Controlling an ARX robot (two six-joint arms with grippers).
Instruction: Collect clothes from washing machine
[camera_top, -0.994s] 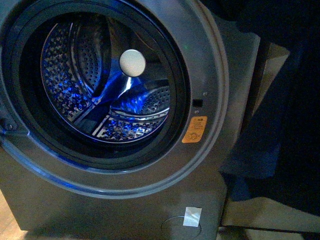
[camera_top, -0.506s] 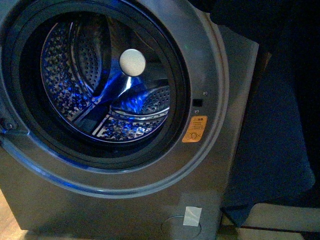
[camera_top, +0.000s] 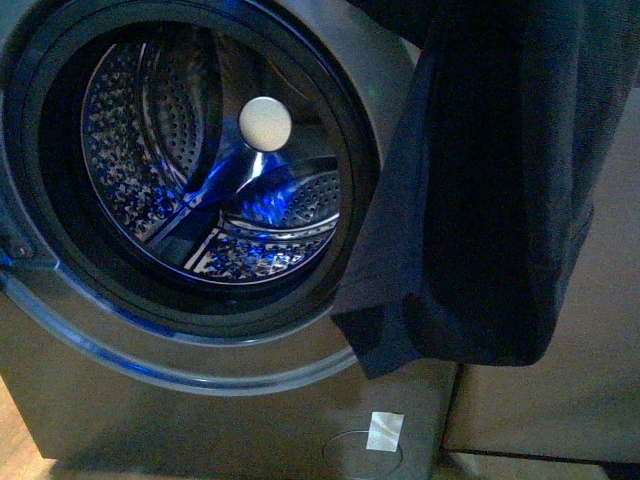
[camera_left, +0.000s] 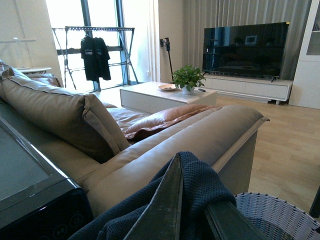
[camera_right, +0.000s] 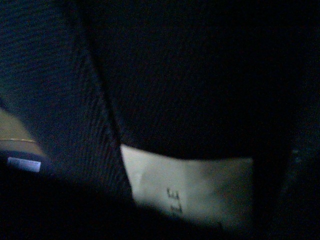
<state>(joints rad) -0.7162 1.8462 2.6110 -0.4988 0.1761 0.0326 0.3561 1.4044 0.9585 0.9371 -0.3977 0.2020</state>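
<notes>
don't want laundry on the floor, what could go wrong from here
The dark garment hangs in front of the door ring of the washing machine, so its hem could snag there. In the left wrist view only a bunched fold sits between the left fingers, so it might slip out before reaching the wicker basket.

Clear way straight into the drum on the left, round mouth wide open. Blocked on the right: dark garment hanging across the door rim, low hem just above the white label strip.
</notes>
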